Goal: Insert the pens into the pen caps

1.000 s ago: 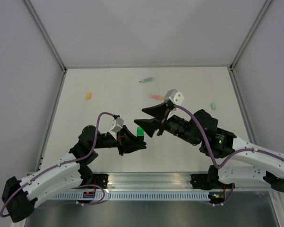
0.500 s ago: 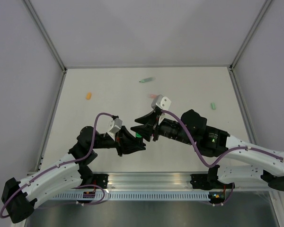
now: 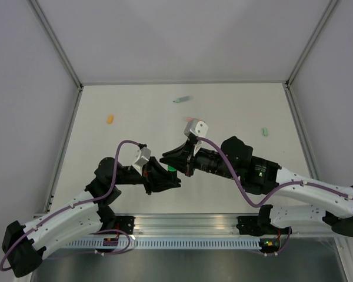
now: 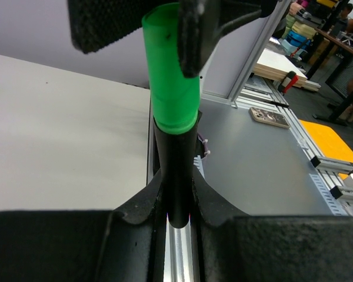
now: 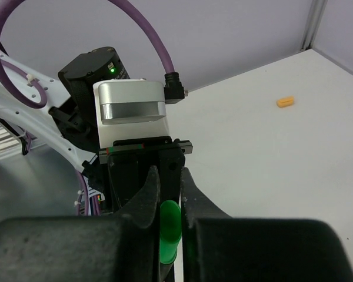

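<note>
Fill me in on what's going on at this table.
The left end effector grips the black-and-bright-green plastic marker by its black barrel. The right end effector is shut on its green top. A small orange plastic cap, a pale mint green marker and a mint green cap lie apart on the white table.

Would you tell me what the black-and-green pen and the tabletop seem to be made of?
The black-and-green pen looks like moulded plastic, smooth with a soft sheen. The tabletop looks like matte white board, perhaps laminate: even, no glare.
</note>
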